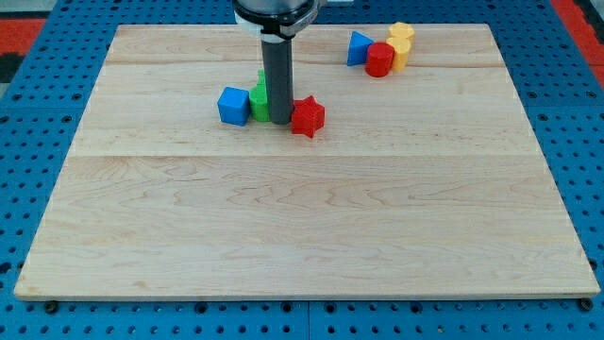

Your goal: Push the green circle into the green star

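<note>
Wooden table (pixel 302 227) on a blue pegboard surround (pixel 38 113). No jaws on this arm; it ends in a plain dark rod, so nothing is gripped.

My tip (pixel 281 121) sits on the table in the upper middle of the view, wedged in a cluster of three or four blocks. Blue cube (pixel 233 106) to the view's left of the cluster. Green block (pixel 259 102) just right of it, touching the blue cube and pressed against the rod's left side. A sliver of green (pixel 261 77) shows above it, beside the rod; could be a second green block or part of the first, the rod hides too much to tell. Cannot say which green piece is the circle and which the star, so no long axis or heading can be read.

Red star (pixel 308 116) immediately right of my tip, touching or nearly so.

Second group at the view's top right, well apart: blue triangular block (pixel 358 48), red cylinder (pixel 379 59), two yellow blocks (pixel 400 43) stacked close, all bunched together.
</note>
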